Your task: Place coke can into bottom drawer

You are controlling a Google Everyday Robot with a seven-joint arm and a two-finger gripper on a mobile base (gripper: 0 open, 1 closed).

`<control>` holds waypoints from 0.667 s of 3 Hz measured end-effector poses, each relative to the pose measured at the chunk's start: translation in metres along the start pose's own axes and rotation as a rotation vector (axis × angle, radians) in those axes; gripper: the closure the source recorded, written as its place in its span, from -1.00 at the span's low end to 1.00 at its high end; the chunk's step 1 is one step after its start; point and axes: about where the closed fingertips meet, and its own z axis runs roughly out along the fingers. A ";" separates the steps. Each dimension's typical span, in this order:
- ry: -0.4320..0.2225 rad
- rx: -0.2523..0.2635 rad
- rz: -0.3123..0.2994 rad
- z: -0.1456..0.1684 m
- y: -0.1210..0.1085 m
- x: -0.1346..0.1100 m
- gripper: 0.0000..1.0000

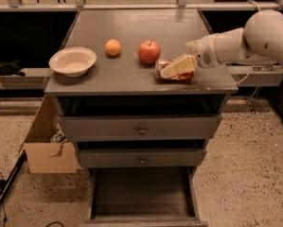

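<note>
The gripper (178,66) is low over the tabletop (131,27), right on top of the coke can (172,76) — contact, by the look of it, but whether it has a hold I cannot tell. The can lies on its side near the front right of the top, close to the front edge, with a strip of bare surface between it and the right edge. The white arm (235,44) comes in from the right, clear of everything else. An apple (149,52) stands just behind and left of the can; an orange (113,47) and a pale bowl (73,61) sit further left, well apart. Down below, the bottom drawer (141,195) is pulled out — dark floor showing, open from above. Two shut drawer fronts (141,126) sit above it. Speckled floor (240,174) to the right, a cardboard box (41,150) to the left.
</note>
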 end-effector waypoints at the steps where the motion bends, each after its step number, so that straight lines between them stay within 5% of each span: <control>1: 0.003 -0.002 0.023 0.004 0.004 0.014 -0.96; 2: 0.003 -0.002 0.023 0.004 0.004 0.014 -0.52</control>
